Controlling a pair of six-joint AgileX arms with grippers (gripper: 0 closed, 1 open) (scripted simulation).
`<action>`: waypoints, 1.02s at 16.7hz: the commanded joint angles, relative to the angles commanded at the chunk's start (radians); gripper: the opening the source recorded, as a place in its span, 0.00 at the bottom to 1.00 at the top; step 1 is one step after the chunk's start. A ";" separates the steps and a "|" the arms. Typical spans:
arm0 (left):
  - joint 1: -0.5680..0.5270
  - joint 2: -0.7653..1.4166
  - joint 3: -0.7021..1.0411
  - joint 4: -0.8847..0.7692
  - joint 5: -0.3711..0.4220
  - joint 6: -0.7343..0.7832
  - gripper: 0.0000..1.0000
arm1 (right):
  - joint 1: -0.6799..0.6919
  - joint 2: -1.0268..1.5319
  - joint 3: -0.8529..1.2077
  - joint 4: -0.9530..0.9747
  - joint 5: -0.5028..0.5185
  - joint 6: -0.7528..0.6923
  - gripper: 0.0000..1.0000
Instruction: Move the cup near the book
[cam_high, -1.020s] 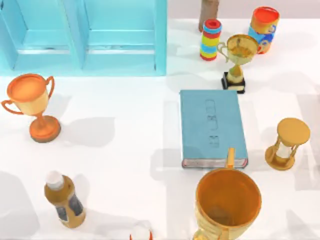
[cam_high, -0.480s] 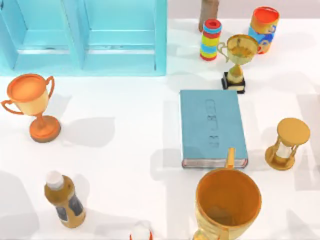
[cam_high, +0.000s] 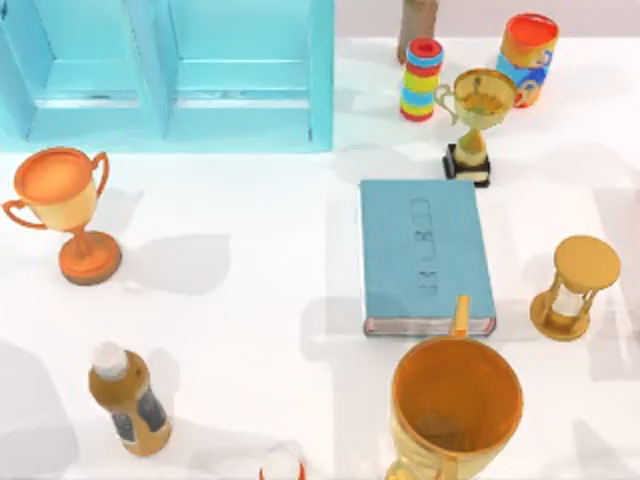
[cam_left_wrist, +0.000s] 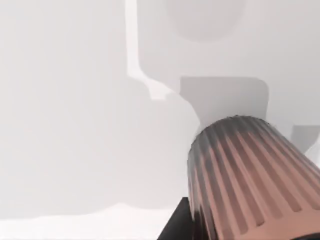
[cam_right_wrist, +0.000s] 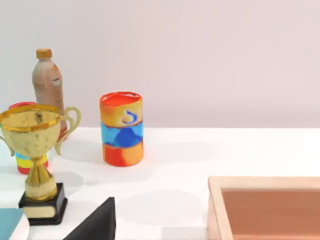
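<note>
Top view barely differs from a sec ago; just the small red-white thing (cam_high: 281, 466) at the near edge shifted. Cup (cam_left_wrist: 255, 175) sits right up against the left wrist cam, above bare tabletop (cam_left_wrist: 75, 125), prob. carried; can't tell fingers' state. Book (cam_high: 425, 255) lies right of centre, untouched.

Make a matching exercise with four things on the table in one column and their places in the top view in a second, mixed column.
Things:
1. book
2. hourglass
3. orange trophy
4. orange mug

Places:
A. left side of the table
B. right of the book
C. middle of the table, lying flat
D. near edge, just below the book

Pairs: 1-C, 2-B, 3-A, 4-D
</note>
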 joint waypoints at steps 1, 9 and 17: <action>-0.001 0.000 0.000 0.000 0.000 0.002 0.00 | 0.000 0.000 0.000 0.000 0.000 0.000 1.00; -0.001 -0.066 0.132 -0.203 0.000 -0.001 0.00 | 0.000 0.000 0.000 0.000 0.000 0.000 1.00; -0.009 -0.063 0.172 -0.223 0.009 -0.029 0.00 | 0.000 0.000 0.000 0.000 0.000 0.000 1.00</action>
